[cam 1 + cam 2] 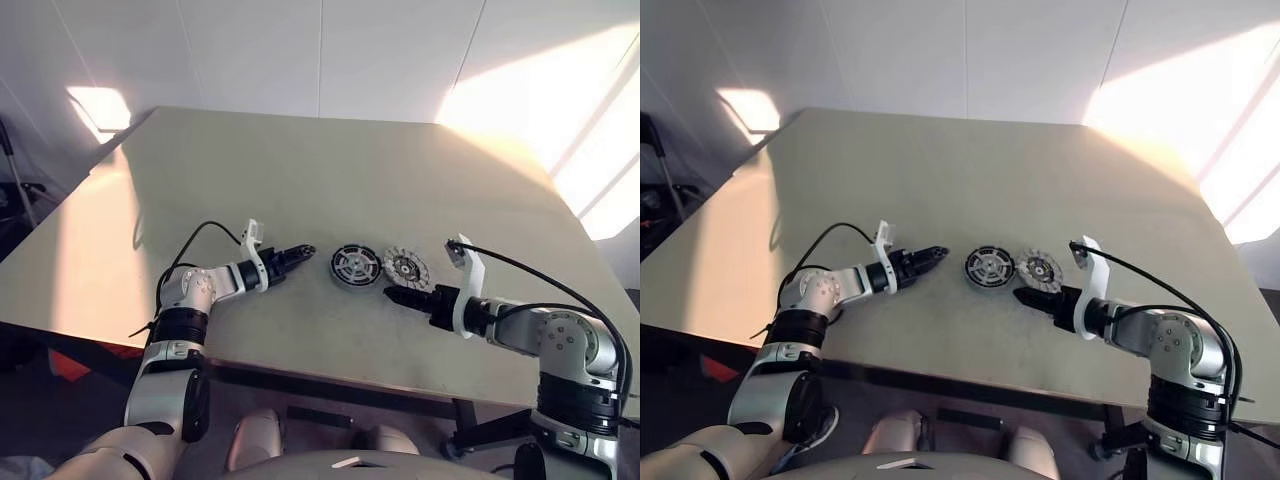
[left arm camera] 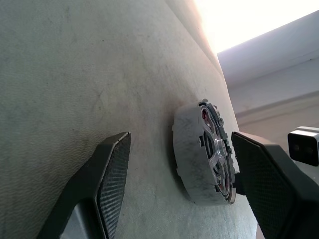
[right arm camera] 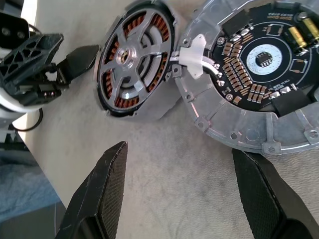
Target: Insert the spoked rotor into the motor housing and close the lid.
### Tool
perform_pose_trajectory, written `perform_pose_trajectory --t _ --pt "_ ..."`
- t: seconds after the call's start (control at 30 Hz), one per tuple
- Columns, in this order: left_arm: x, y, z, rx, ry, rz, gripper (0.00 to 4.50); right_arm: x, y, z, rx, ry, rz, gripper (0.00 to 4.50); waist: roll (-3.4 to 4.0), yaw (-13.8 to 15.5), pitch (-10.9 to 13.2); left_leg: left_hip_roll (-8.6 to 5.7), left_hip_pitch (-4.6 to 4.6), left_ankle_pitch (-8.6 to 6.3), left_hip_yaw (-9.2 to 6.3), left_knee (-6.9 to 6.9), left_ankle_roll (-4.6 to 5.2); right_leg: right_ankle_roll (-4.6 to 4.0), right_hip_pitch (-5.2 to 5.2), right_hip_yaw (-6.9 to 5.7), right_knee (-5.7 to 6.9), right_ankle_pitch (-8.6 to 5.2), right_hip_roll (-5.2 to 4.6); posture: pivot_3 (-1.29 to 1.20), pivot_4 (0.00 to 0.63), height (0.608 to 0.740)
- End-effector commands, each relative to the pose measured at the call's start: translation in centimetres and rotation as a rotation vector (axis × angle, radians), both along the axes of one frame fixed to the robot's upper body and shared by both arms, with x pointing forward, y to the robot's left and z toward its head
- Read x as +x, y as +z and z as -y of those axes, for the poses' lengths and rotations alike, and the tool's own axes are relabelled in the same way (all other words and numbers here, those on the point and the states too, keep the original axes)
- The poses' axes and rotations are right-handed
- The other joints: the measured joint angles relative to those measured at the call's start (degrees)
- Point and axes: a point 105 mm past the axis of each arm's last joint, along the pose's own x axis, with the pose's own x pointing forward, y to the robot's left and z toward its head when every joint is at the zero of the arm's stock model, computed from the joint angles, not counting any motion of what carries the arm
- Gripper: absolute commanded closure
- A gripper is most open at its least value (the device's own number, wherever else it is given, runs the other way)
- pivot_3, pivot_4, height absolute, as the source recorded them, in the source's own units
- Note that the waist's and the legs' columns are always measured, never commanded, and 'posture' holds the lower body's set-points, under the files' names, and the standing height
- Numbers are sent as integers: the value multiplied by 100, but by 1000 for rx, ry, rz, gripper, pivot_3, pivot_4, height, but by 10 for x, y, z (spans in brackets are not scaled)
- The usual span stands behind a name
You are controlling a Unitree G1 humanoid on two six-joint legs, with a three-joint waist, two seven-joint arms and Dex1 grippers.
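From the head views, the bench carries two round parts side by side near its front edge: the motor housing with the spoked rotor seated in it, and, touching it at 3 o'clock, the lid, lying open with its circuit side up. The left gripper sits at 9 o'clock of the housing, near but apart from it. The right gripper lies just at 6 o'clock of the lid.

In the left wrist view, the jaws stand wide apart with nothing between them, and the housing lies flat on the bench beyond the fingers.

In the right wrist view, the jaws are likewise spread and empty. Housing and lid lie ahead, joined at a small white hinge piece, the left gripper beyond the housing.
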Motion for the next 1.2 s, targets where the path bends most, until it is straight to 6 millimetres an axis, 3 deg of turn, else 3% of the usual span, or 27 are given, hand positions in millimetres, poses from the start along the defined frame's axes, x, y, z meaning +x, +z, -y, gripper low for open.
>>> perform_pose_trajectory --t 0.03,0.27,0.67,0.87,0.97,1.1,1.2 --pt "3 0 -6 36 6 3 1030 1 -8 30 -103 -195 -65 767 -2 -1 -1 -1 0 0 0 -1 0 0 0 1 0 0 0 0 0 740" --pt "3 1 -2 45 -9 9 1030 19 0 36 -59 -376 -52 767 -3 -4 0 -6 3 21 0 -14 -36 1 -7 5 -5 -1 -3 0 0 740" --pt "0 1 0 60 -30 14 1030 40 10 33 18 -440 11 767 1 28 -2 -21 -1 38 -2 -72 -65 5 -18 7 -21 3 -6 0 0 740" --pt "0 -2 -1 83 -33 13 1030 50 37 10 139 -335 94 767 9 6 0 -21 -3 40 -1 -74 -67 5 -22 8 -20 3 -6 0 0 740" --pt "1 -3 -1 92 -34 14 1030 50 65 -14 230 -196 186 767 13 8 -1 -21 -4 40 -1 -78 -67 4 -28 8 -13 3 -5 0 0 740" --pt "2 -5 -1 103 -32 13 1030 37 99 -44 324 14 334 767 26 50 -6 -21 -8 40 -2 -91 -67 0 -40 7 3 5 -4 0 0 740" --pt "2 -7 -1 107 -29 12 1030 19 104 -62 311 168 371 767 25 94 -7 -22 -13 38 -2 -93 -64 -1 -41 7 2 6 -3 0 0 740"
